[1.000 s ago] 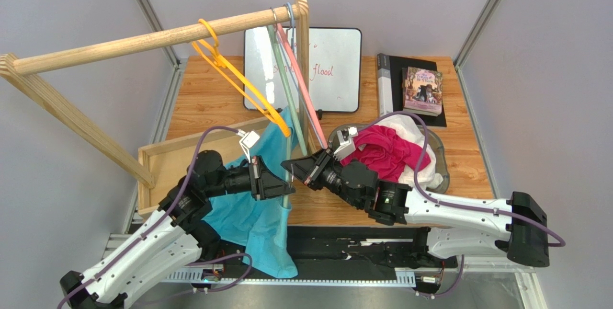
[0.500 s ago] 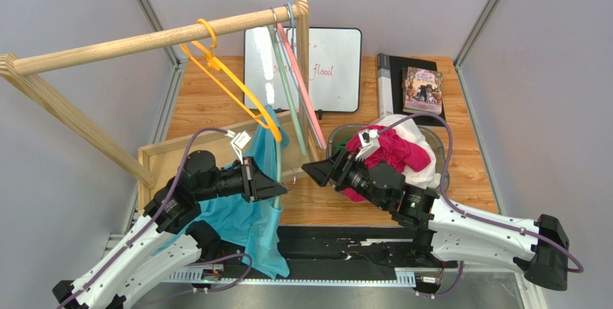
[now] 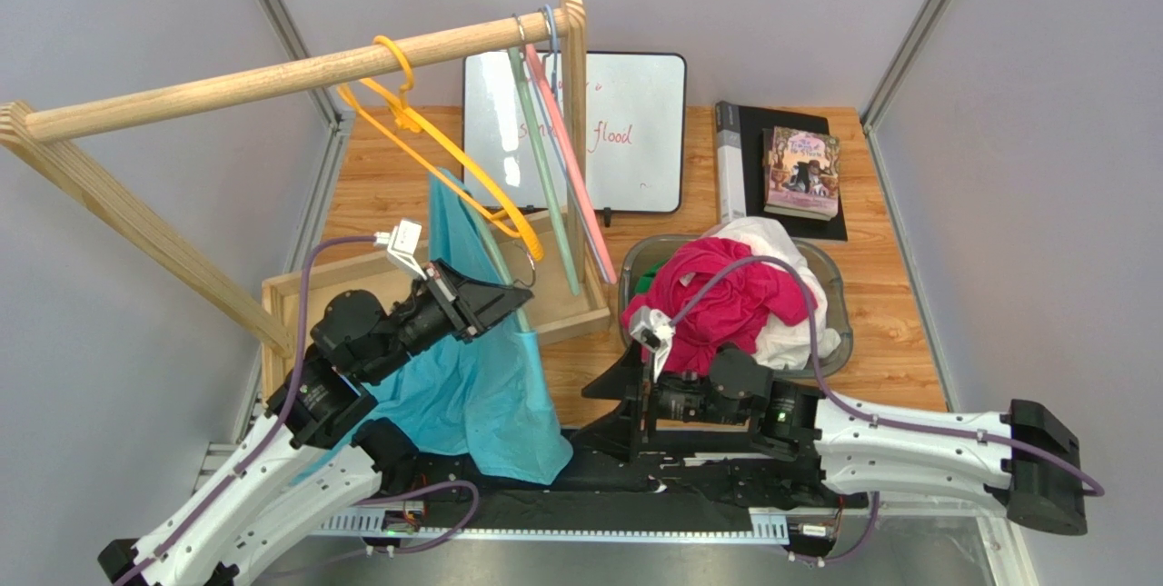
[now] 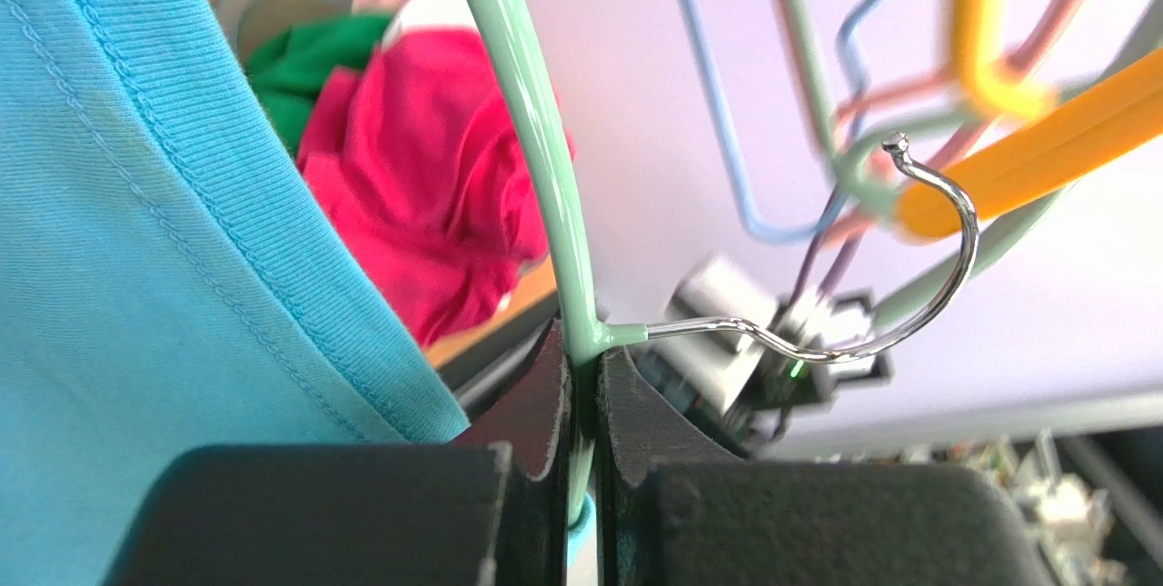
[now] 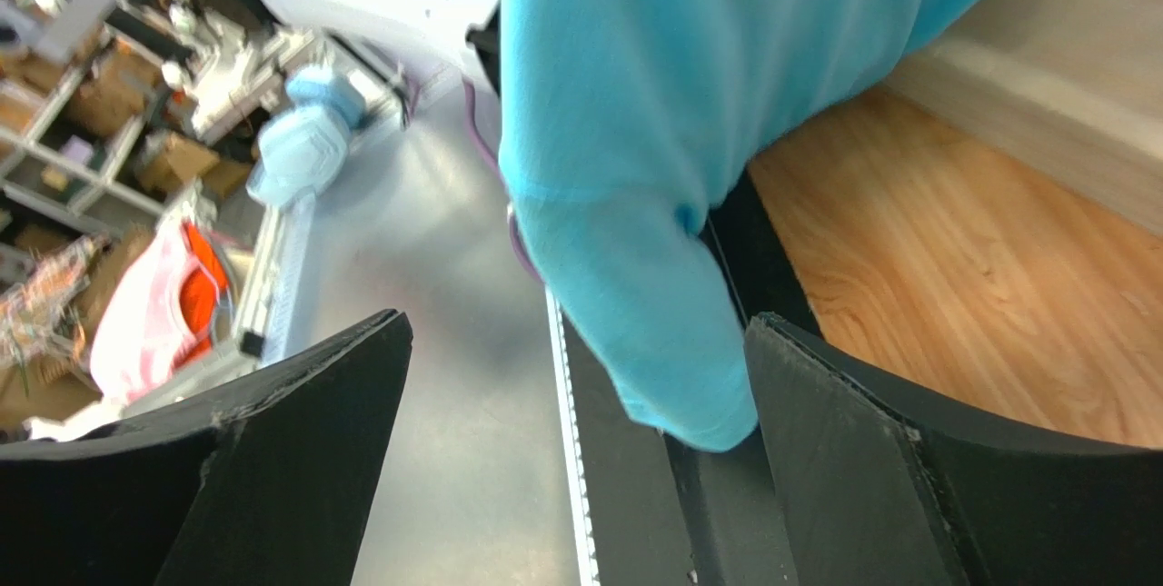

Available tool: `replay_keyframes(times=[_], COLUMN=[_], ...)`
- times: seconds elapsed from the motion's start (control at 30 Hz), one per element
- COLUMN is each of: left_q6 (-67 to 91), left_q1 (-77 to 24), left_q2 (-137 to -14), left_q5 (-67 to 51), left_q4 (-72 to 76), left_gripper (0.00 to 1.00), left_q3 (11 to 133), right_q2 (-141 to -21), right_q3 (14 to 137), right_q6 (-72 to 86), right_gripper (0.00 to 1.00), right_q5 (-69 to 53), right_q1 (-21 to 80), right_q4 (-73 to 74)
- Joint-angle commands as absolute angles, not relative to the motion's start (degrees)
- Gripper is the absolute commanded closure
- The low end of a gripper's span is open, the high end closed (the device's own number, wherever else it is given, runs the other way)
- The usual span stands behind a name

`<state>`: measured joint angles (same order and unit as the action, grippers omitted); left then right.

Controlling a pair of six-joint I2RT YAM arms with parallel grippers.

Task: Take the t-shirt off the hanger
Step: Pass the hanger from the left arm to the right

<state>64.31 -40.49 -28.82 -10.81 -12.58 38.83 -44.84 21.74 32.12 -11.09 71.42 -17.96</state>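
Over the wooden table (image 3: 881, 320), clamps the green hanger (image 4: 526, 109) at its neck in the left gripper (image 4: 583, 402) at left-centre of the overhead frame, dangles the blue t-shirt (image 3: 471, 389) lengthwise toward the bottom edge, and poses the right gripper (image 5: 576, 327), spread open, just right of its hem.

Only "flood", in red on the whiteboard (image 3: 642, 96); nothing clear enough to read on the book (image 3: 800, 172)

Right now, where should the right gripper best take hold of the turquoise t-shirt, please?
Probably the t-shirt by its hanging lower edge, from the right: it dangles free before the open right gripper while the left gripper clamps the green hanger.
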Motion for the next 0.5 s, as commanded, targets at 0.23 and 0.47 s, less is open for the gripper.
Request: replay_keyframes(times=[0.23, 0.47], left_q6=[74.71, 74.45], left_q1=[-40.60, -40.52], left_q2=[-26.89, -25.49], left_q5=[2.46, 3.60], left_q4=[-0.44, -0.97], left_gripper=[1.00, 1.00], left_q3=[40.17, 39.55], right_q2=[-61.69, -64.07], right_q3=[25.30, 28.73], right_q6=[28.04, 27.86], right_gripper=[0.09, 0.30], right_q5=[-2.03, 3.34], right_q1=[76.64, 77.43], right_q4=[-29.45, -29.54])
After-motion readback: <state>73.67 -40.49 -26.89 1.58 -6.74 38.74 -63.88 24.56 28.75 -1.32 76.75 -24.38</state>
